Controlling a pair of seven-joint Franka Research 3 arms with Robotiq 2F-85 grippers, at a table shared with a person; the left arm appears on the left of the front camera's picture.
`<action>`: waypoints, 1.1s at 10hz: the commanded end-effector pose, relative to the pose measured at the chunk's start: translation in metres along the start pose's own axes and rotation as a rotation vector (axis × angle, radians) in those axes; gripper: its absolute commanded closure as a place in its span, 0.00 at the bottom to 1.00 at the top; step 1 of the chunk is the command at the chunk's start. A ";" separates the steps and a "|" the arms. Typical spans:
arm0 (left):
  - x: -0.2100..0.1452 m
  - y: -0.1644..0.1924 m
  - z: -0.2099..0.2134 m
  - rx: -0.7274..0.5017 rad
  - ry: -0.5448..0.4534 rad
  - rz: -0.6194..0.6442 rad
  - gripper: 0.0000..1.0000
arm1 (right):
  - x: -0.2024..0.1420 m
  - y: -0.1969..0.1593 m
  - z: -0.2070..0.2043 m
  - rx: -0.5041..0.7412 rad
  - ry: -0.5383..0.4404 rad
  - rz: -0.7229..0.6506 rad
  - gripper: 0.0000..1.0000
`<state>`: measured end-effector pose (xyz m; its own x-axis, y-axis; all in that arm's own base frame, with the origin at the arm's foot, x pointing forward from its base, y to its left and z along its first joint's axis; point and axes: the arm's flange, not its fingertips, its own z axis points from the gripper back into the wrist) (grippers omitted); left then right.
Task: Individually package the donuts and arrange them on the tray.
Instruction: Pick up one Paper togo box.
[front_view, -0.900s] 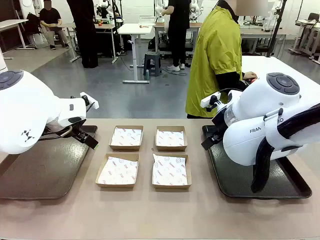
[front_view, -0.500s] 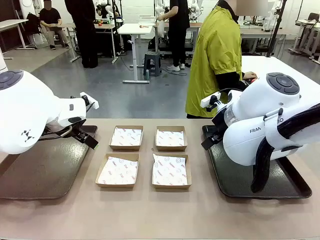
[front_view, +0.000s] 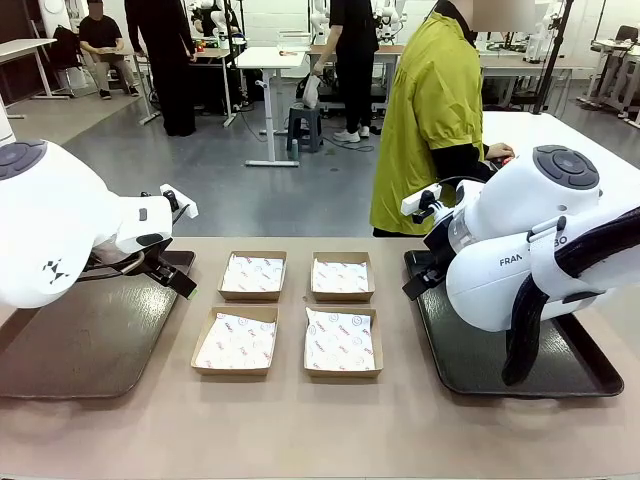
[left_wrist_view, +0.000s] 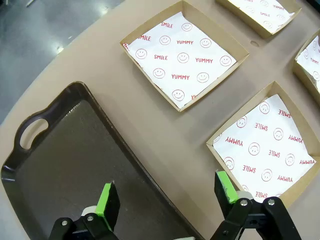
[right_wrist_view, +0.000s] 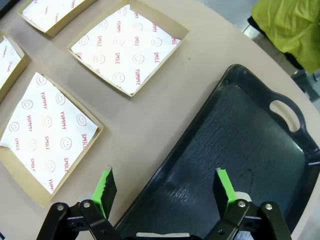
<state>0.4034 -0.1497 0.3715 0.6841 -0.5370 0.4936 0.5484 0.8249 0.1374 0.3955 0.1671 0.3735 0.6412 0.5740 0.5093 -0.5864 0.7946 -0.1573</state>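
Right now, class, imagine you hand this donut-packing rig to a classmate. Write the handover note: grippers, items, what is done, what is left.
Left gripper: open, holding nothing, above the inner edge of the left tray.
Right gripper: open, holding nothing, above the inner edge of the right tray.
Things: four boxes sit in a two-by-two block between the trays, each holding just a printed paper liner. A person stands at the far side, turned away.
Done: boxes laid out and lined.
Left: every donut has yet to be boxed and set on a tray.
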 end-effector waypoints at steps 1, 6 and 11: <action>0.000 0.000 0.000 0.000 0.000 0.000 0.00 | 0.000 0.000 0.000 0.000 0.000 0.000 0.00; -0.058 -0.015 0.071 -0.059 0.039 -0.075 0.00 | -0.041 0.028 0.072 -0.005 0.118 -0.002 0.00; -0.123 -0.025 0.117 -0.141 0.131 -0.087 0.00 | -0.109 0.059 0.133 0.022 0.287 0.001 0.00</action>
<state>0.3393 -0.1242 0.4675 0.6856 -0.6332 0.3593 0.6577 0.7502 0.0672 0.2898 0.1612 0.4765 0.7429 0.6267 0.2352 -0.6056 0.7789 -0.1628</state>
